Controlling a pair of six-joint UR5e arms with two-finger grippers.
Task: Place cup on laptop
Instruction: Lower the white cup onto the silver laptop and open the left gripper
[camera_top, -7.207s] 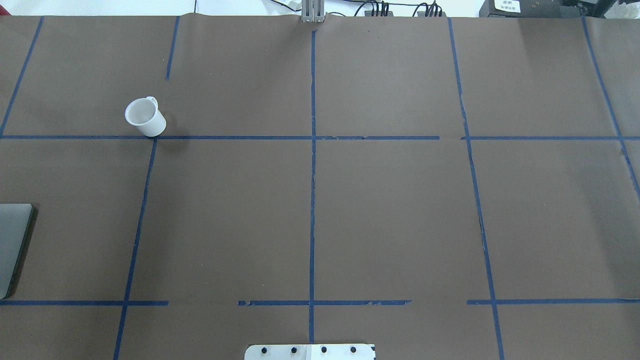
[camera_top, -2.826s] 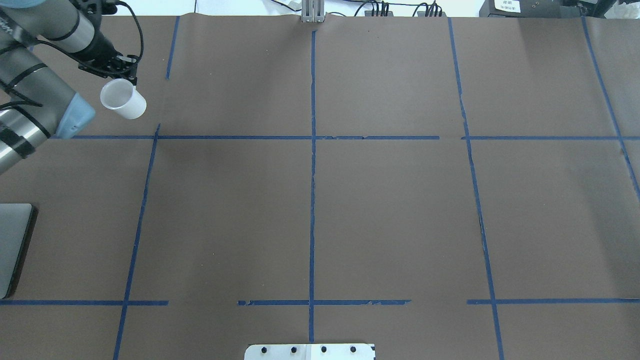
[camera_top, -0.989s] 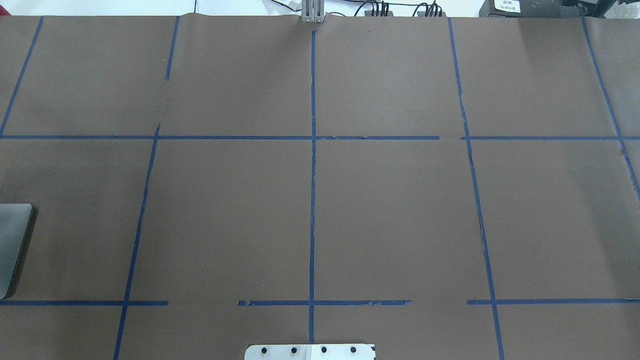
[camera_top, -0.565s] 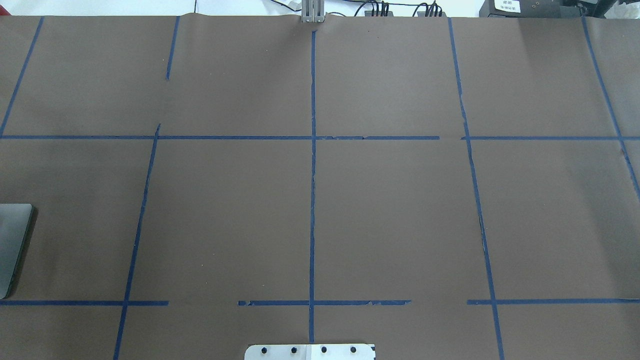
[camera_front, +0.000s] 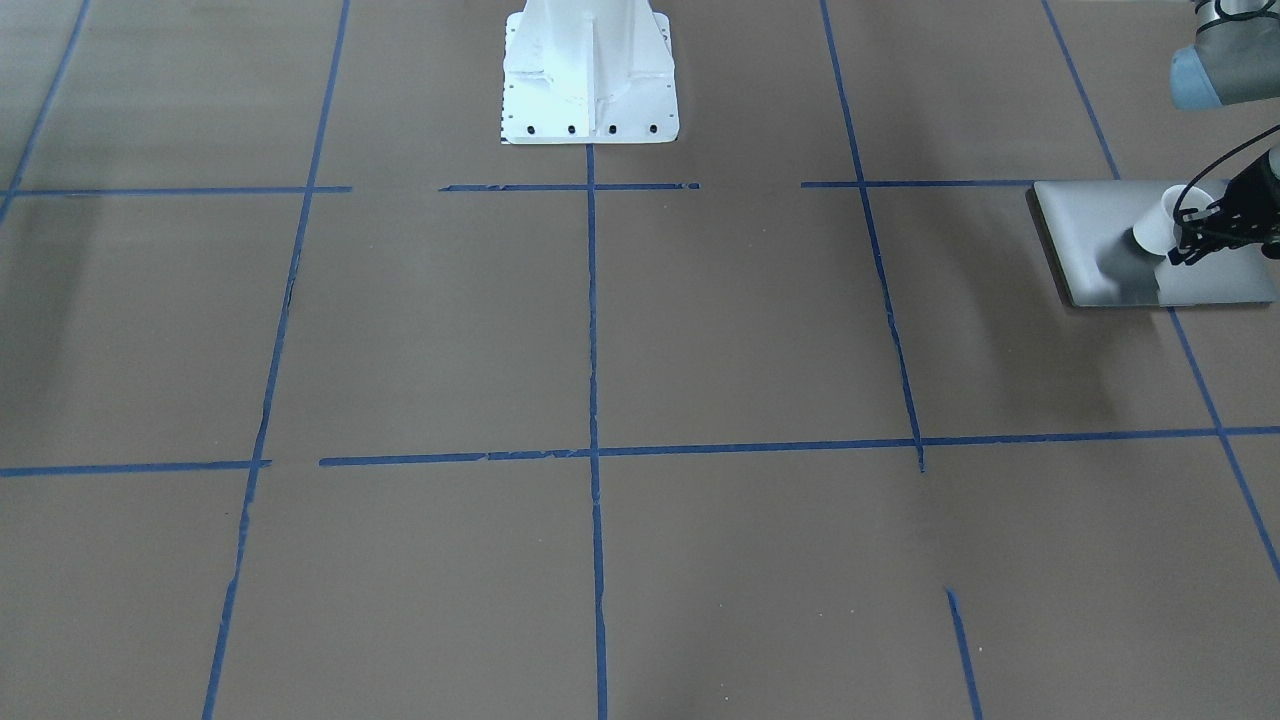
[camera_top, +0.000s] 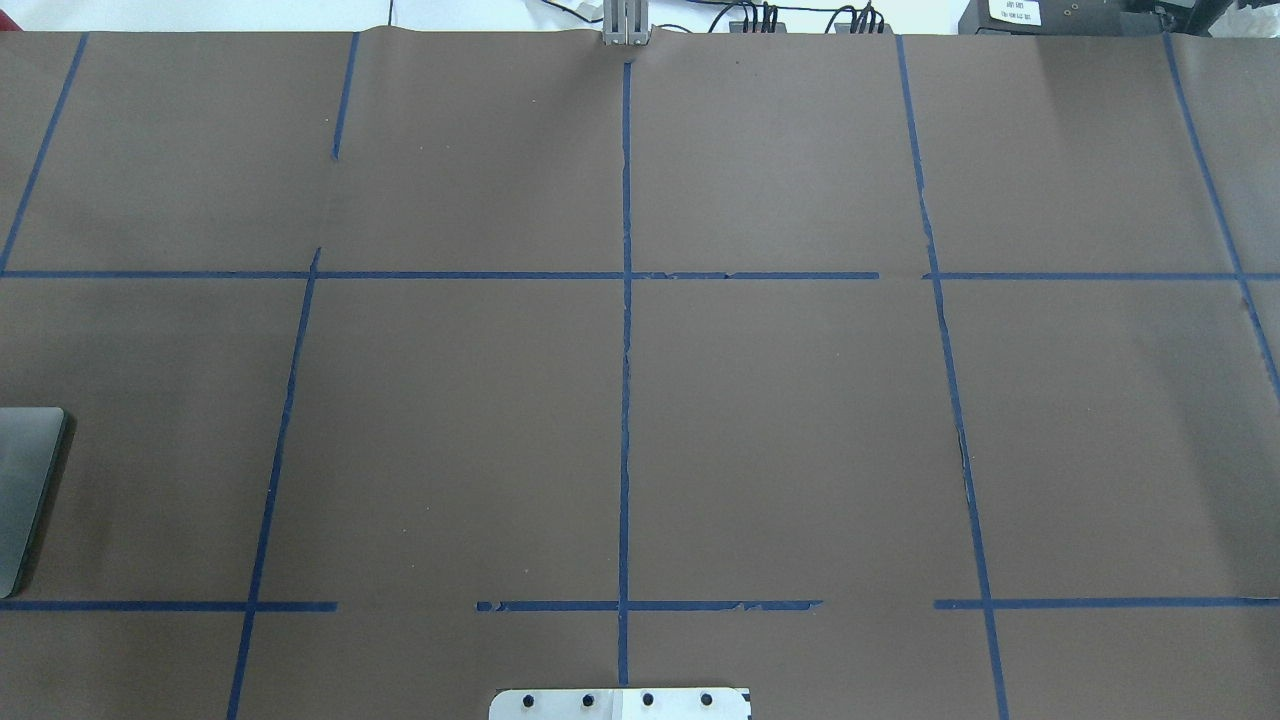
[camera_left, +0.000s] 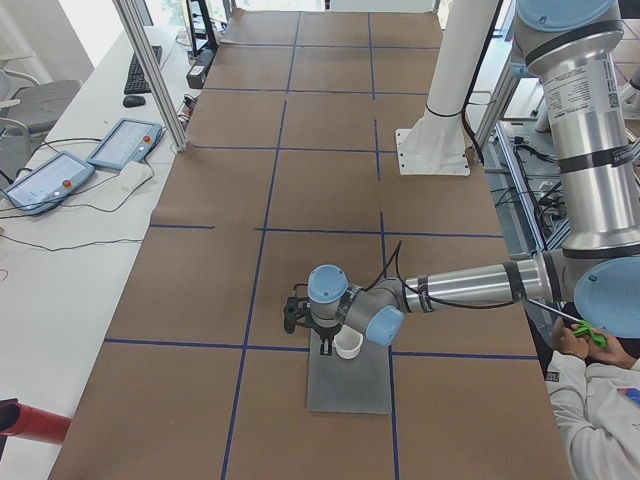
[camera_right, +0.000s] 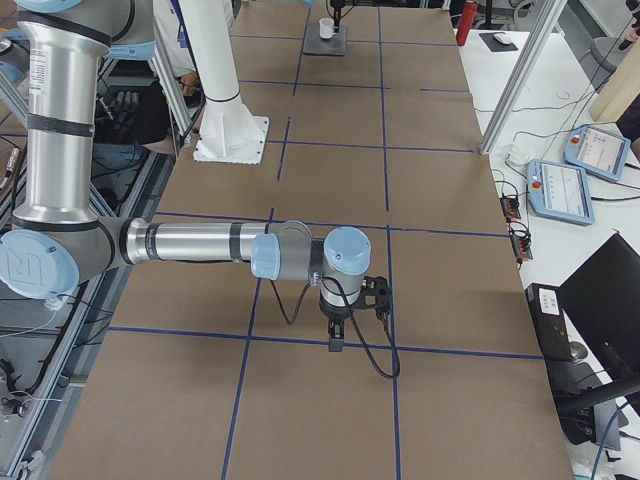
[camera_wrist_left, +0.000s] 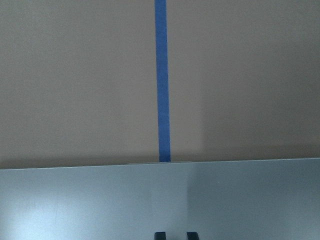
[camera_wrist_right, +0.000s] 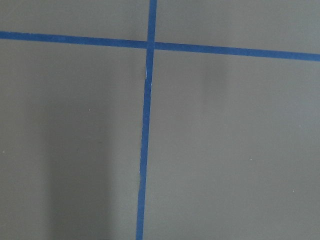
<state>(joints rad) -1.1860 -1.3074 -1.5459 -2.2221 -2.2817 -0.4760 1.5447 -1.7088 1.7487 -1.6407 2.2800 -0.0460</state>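
One cup (camera_front: 1158, 226) is hanging clamped between the fingers of the left gripper (camera_front: 1183, 238), low over the one laptop (camera_front: 1095, 215) lying just beneath them. I cannot tell whether it is touching the lid. The carrying is looking done, with lowering and releasing left. The right gripper (camera_right: 334, 342) is idling far from those fingers, and I cannot tell its finger spacing.

a white sticker (camera_top: 1014, 12) on a black box (camera_top: 1065, 18) has tiny words, too small to read. small print also shows on the left arm's label.
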